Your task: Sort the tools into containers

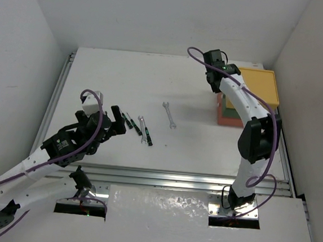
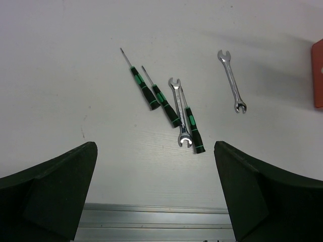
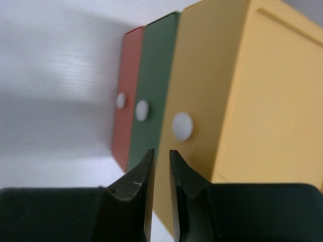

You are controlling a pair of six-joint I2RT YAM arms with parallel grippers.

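Three black-and-green screwdrivers [image 2: 140, 85] [image 2: 161, 98] [image 2: 193, 128] and a silver wrench [image 2: 180, 111] lie bunched on the white table; a second wrench [image 2: 233, 86] lies apart to their right. They also show in the top view [image 1: 144, 129] [image 1: 169, 115]. My left gripper [image 2: 155, 151] [image 1: 111, 123] is open and empty, just short of the bunch. The stacked containers stand at the far right: yellow [image 3: 242, 91] [image 1: 258, 87], dark green [image 3: 154, 75], red-orange [image 3: 130, 75], each with a white knob. My right gripper [image 3: 161, 154] [image 1: 214, 83] is almost shut on nothing, just before the yellow front. No yellow-and-black tools show.
An aluminium rail [image 2: 151, 222] [image 1: 173, 178] runs along the table's near edge, just under my left gripper. White walls close in the table on the left, back and right. The red-orange container's corner [image 2: 317, 75] shows at the left wrist view's right edge.
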